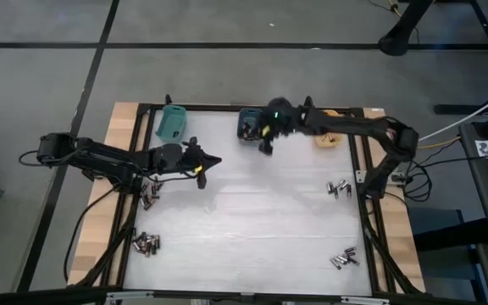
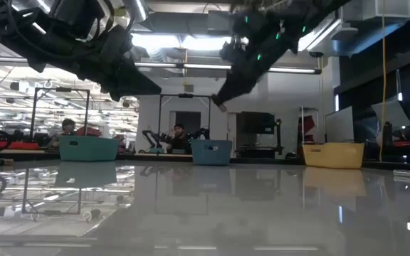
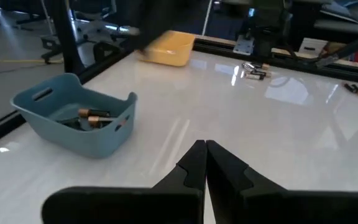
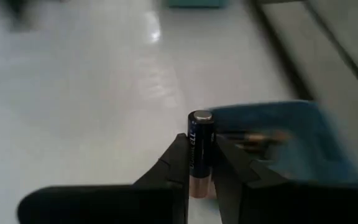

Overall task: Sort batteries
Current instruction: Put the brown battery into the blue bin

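- Batteries are partly sorted, by my reading; taking the blue bin [image 1: 249,124] at the table's [image 1: 252,229] far edge as the landmark, several loose clusters lie well away from it.
- Far to the left of the blue bin and nearer the front, one cluster [image 1: 146,244] sits by the left frame rail, with a second small cluster [image 1: 148,196] above it, close under the left arm.
- Just left of the blue bin along the same far edge stands the teal bin [image 1: 170,124]; what it holds cannot be made out.
- Left gripper [image 1: 209,160] hovers over bare table, forward and left of the blue bin, its fingers [image 3: 194,163] pressed together on nothing; it looks to be waiting.
- Inside the blue bin a few cells [image 3: 91,117] already lie, so some sorting is done.
- Right gripper [image 1: 265,142] hangs at the blue bin's near-right corner, clamped on one upright dark battery [image 4: 199,149] with a coppery base; dropping it in looks like the step in hand.
- Right of the blue bin sits the orange bin [image 1: 328,137], contents unseen.
- Further right and forward, two more clusters [image 1: 338,187] [image 1: 343,257] by the right rail remain to be picked, so much is left.
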Available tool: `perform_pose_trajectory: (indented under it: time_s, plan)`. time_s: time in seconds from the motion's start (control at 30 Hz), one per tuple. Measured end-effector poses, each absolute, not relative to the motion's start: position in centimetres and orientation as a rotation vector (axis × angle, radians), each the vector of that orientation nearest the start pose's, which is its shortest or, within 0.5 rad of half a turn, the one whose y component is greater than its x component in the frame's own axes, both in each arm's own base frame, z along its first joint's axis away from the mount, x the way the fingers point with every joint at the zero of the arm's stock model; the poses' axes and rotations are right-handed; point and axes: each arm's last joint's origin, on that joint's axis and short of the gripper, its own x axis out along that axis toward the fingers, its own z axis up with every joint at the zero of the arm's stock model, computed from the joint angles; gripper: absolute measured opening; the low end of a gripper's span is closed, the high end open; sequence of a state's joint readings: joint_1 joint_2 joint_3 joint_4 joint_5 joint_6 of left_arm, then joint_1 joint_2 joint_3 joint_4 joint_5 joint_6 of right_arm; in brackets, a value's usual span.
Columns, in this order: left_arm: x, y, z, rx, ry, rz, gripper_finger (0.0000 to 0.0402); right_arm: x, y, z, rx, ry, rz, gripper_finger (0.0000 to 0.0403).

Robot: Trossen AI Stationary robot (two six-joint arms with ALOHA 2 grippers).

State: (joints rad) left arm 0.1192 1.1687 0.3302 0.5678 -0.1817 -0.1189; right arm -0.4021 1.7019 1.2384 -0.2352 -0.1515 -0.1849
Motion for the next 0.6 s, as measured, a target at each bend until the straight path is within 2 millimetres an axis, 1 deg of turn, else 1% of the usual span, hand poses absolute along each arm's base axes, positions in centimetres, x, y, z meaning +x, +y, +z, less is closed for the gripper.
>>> perform_pose_trajectory:
  time_s: [0.07,0.13,0.27,0.33,0.47,0.53,0.6]
  plan:
    - [21.5,3.3,17.9,-0.103,0.256,0.325,0.0001,34.5,-15.9,23.9,0.054,0.689,-0.219,0.0043]
    - [21.5,3.6,17.8,-0.1,0.263,0.336,0.0001,34.9,-17.3,23.0,0.087,0.681,-0.251,0.0043]
    - [21.4,4.1,17.8,-0.092,0.266,0.356,0.0001,35.9,-19.7,21.1,0.116,0.696,-0.286,0.0043]
    - [21.3,4.3,17.8,-0.078,0.269,0.367,0.0001,36.4,-20.8,20.6,0.131,0.693,-0.307,0.0045]
    - [21.3,4.7,17.8,-0.045,0.276,0.376,0.0001,37.1,-21.6,19.7,0.158,0.737,-0.379,0.0068]
    - [21.2,4.8,17.7,-0.03,0.282,0.379,0.0001,37.1,-21.8,19.4,0.173,0.759,-0.369,0.0082]
    - [21.1,5.0,17.6,0.001,0.301,0.382,0.0001,37.1,-22.1,19.5,0.184,0.755,-0.363,0.0092]
